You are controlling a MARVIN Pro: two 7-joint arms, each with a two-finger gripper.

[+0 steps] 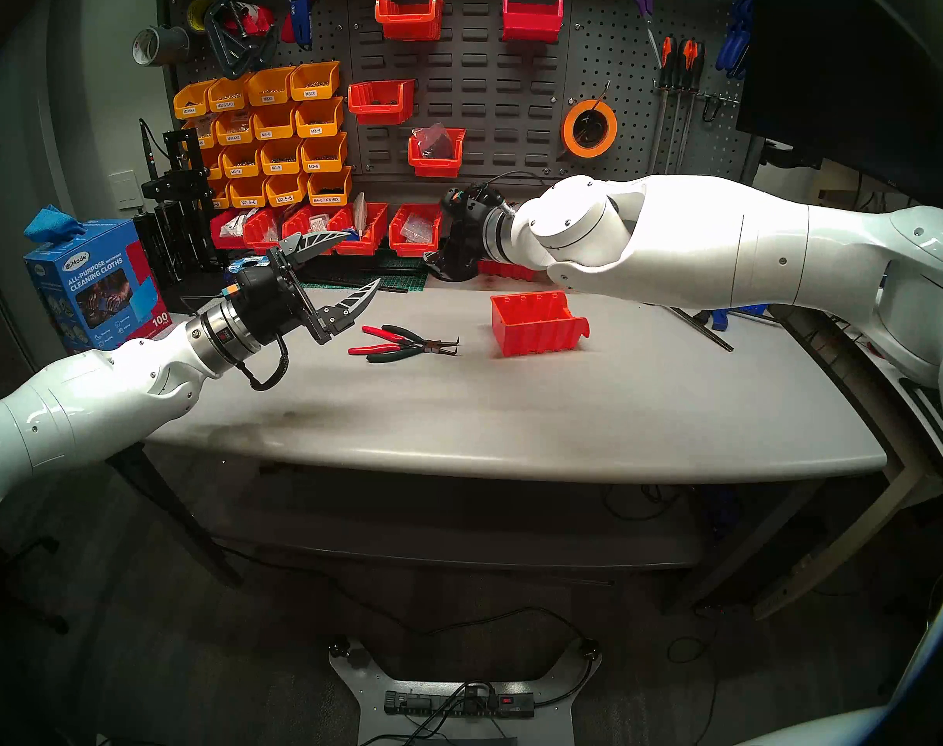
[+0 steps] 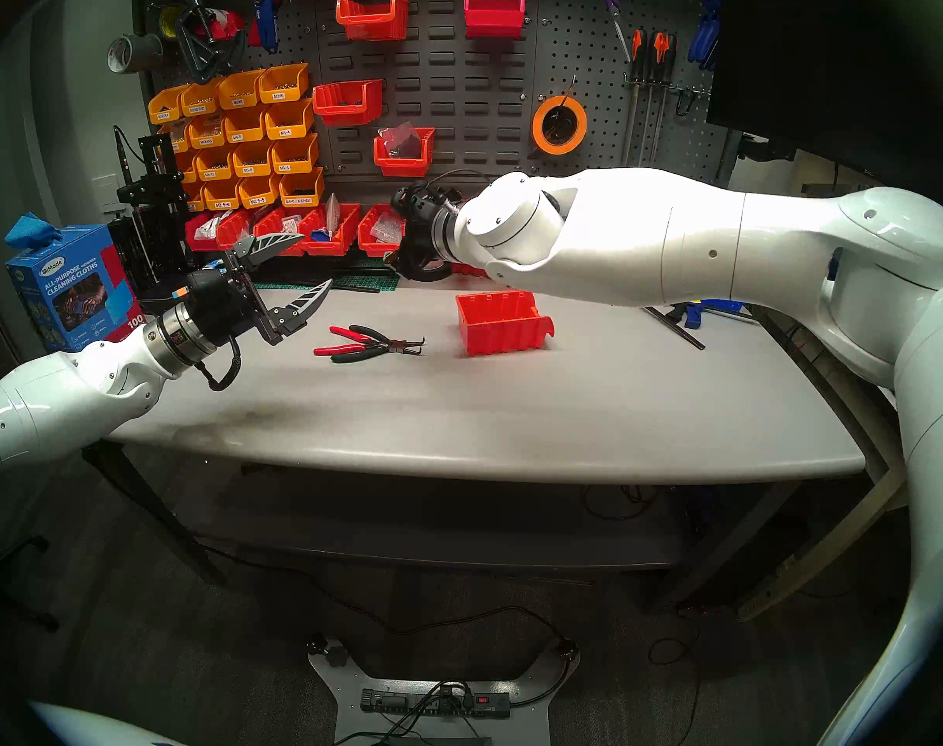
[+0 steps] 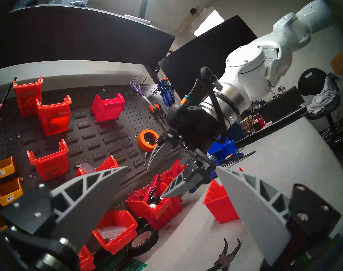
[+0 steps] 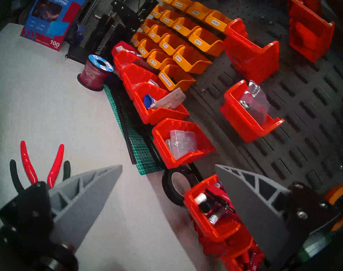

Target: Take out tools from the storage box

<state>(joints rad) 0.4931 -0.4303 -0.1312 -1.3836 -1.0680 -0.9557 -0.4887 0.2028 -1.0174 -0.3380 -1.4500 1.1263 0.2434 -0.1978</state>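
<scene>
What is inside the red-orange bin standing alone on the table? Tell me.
The visible part of the storage box interior is bare red plastic; no tool shows inside. Its floor near the front wall is hidden. The red-handled cutters and green-handled pliers lie on the table, left of it.

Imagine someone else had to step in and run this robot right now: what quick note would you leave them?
Left gripper: open, empty, in the air left of the tools.
Right gripper: open, empty, raised near the bins at the back of the table.
Red-handled cutters and green-handled pliers: lying crossed on the table, left of the red storage box.
The box stands on the table; as far as its inside shows, it looks empty.
Done: both tools are out.
Left: picking up the tools from the table.
</scene>
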